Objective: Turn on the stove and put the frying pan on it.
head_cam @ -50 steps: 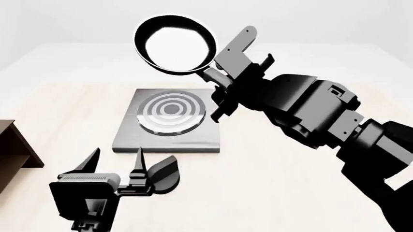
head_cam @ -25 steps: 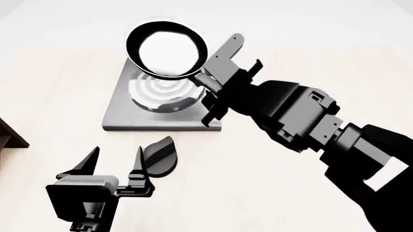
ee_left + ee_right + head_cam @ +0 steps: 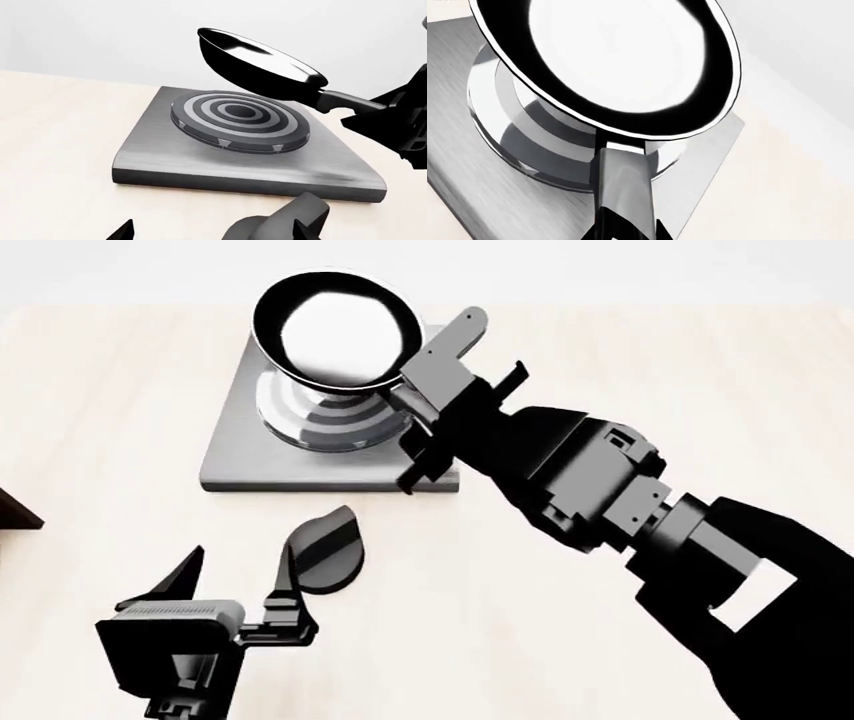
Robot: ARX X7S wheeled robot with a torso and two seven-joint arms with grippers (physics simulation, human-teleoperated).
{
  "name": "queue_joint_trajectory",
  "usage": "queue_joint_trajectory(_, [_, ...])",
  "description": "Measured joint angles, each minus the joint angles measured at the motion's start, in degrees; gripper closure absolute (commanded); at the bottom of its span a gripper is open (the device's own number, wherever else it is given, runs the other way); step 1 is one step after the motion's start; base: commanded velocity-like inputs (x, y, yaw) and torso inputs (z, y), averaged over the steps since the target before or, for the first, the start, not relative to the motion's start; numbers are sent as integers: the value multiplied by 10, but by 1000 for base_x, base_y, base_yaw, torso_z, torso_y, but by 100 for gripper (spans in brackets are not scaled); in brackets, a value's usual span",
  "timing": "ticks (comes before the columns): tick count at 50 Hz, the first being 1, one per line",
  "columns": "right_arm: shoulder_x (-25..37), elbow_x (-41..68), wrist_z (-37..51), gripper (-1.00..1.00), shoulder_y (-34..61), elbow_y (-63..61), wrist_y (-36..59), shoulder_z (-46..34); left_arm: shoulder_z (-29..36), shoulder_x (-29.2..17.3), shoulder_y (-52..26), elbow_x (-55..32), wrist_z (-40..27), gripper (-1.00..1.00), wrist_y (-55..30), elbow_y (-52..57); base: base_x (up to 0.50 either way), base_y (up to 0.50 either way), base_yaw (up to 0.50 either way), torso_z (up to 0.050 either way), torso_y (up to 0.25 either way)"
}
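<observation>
frying pan (image 3: 607, 55) tilted, above burner | handle (image 3: 622, 190) toward camera | stove (image 3: 467, 170) beneath, on pale table (image 3: 787, 165)

No text, label, brand, number or sign can be read in any view. The stove (image 3: 247, 465) carries only brushed grey metal and the burner's concentric rings. The frying pan (image 3: 334, 335) has a glossy pale inside with no mark. The knob (image 3: 324, 558) looks plain black, though it is small in the head view, so any fine marking on it could not be made out.
</observation>
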Motion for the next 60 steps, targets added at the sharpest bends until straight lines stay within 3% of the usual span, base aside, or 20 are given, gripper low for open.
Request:
queue_joint_trajectory(53, [-83,-59,-17,100,-23,134,-43,-26,2,-6,-1,-6,-12,-100,-1,-6,0,0,0,0,1])
queue_joint_trajectory(54, [-84,-61,-18,-100,-23,135,-44,-26,2,-6,-1,-6,-12,-100,-1,-6,0,0,0,0,0])
queue_joint_trajectory(60, [-89,-72,-24,-100,-23,143,-46,-24,2,-7,-1,-7,-12,-100,0,-7,0,0,0,0,0])
